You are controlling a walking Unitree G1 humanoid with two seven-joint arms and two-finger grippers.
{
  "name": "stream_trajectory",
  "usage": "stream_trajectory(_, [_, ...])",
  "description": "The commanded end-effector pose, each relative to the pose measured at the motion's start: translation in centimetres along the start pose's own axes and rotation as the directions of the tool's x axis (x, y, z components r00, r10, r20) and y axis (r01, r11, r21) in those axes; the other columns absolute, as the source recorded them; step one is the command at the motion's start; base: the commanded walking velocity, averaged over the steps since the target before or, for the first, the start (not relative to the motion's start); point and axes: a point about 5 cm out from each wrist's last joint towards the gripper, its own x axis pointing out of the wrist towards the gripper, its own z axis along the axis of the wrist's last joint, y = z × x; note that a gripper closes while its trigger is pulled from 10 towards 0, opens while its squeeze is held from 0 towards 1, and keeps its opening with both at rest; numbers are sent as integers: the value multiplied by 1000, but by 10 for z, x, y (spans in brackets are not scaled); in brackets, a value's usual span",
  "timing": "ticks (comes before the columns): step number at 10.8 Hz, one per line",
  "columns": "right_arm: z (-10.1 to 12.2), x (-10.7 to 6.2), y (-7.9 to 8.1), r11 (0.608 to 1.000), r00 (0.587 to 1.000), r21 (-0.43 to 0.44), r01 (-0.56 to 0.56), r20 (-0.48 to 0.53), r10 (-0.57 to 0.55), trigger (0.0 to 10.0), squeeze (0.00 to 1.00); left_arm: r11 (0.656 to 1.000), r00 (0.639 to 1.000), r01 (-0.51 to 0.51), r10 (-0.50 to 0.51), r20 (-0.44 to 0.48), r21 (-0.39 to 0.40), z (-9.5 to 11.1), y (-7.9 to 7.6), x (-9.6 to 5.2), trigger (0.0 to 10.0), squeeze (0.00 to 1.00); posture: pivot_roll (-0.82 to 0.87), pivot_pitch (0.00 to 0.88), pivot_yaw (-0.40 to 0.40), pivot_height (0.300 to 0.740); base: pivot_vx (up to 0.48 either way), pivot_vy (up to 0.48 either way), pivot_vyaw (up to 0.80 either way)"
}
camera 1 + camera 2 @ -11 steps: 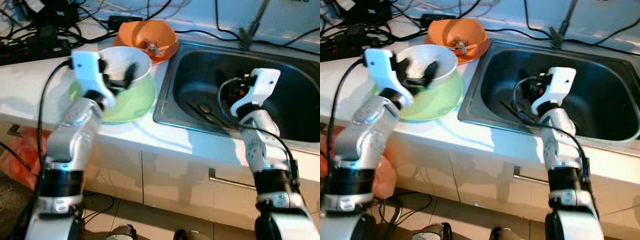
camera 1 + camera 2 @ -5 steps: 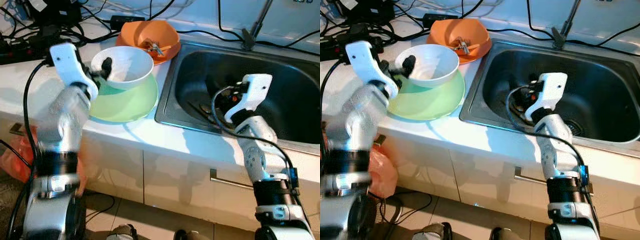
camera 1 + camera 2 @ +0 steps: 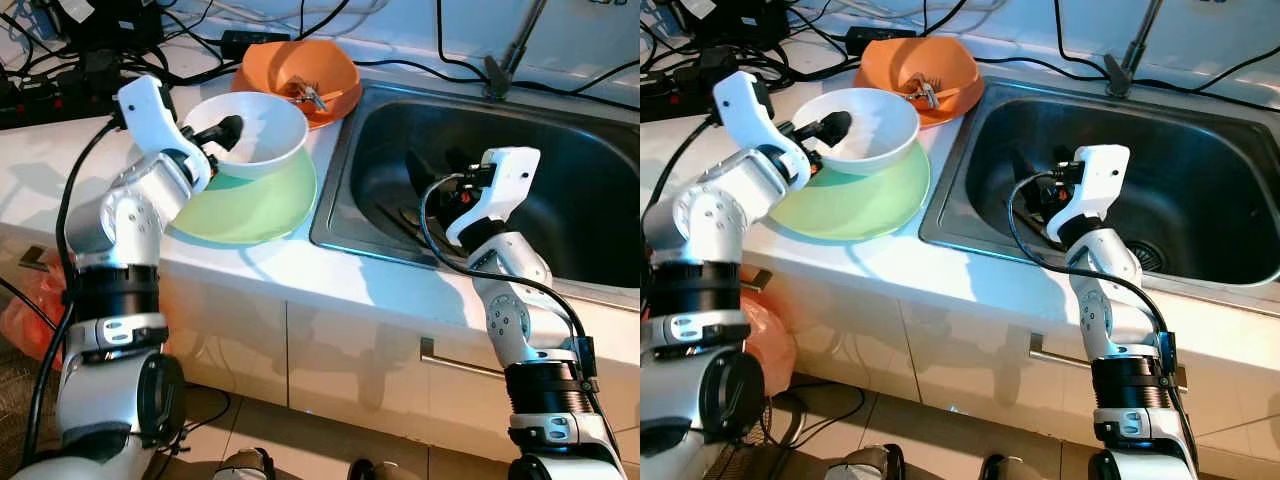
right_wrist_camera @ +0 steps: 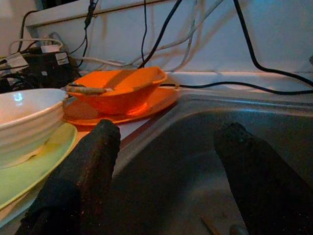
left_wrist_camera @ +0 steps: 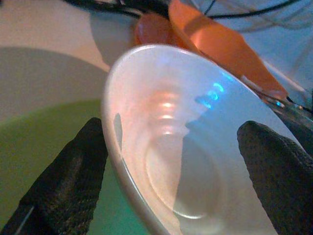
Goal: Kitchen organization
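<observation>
Item 1, far left at nine o'clock: cables and a power strip on the counter, well behind our work.

Item 2: our left gripper, fingers spread either side of the near rim of the white bowl. In the left wrist view one finger lies outside the wall and the other over the inside; we see a gap at the wall, so we judge the rim straddled but not yet pinched.

Item 3: the white bowl, sitting on the green plate, which reaches the counter's edge by the sink.

Item 4, at twelve o'clock from the bowl: the orange bowl on an orange plate, a utensil inside.

Item 5: the sink, with utensils on its floor.

Item 6: our right gripper, fingers apart and empty, held level above the sink over those utensils.

Risks, as we judge them:
- A thin pinch on a glossy rim may slip on lifting.
- A tilted lift may drag the green plate along, toward the sink.
- The bowl stands close to the orange bowl; a swing toward twelve o'clock may knock it.
</observation>
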Motion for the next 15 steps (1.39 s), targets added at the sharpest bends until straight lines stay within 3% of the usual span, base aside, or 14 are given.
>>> stream_trajectory(1, [1, -2, -1, 1000, 1000, -2, 6, 0, -6, 10000, 0, 1000, 999, -1, 0, -33, -27, 1, -2, 1, 10000, 0, 100, 130, -13, 740, 0, 0, 0])
stream_trajectory(2, [2, -2, 0, 1000, 1000, -4, 6, 2, -6, 10000, 0, 999, 999, -12, 11, -46, -31, 2, 1, 1, 2078, 0, 100, 130, -12, 740, 0, 0, 0])
stream_trajectory(3, [2, -2, 0, 1000, 1000, -5, 6, 2, -6, 10000, 0, 999, 998, -25, 24, -51, -33, 3, 4, 1, 0, 0, 101, 131, -12, 740, 0, 0, 0])
stream_trajectory(15, [2, -1, -7, 999, 999, 8, 43, -2, -43, 10000, 0, 986, 989, -140, 135, -68, -89, -1, 23, -7, 0, 0, 103, 127, -15, 740, 0, 0, 0])
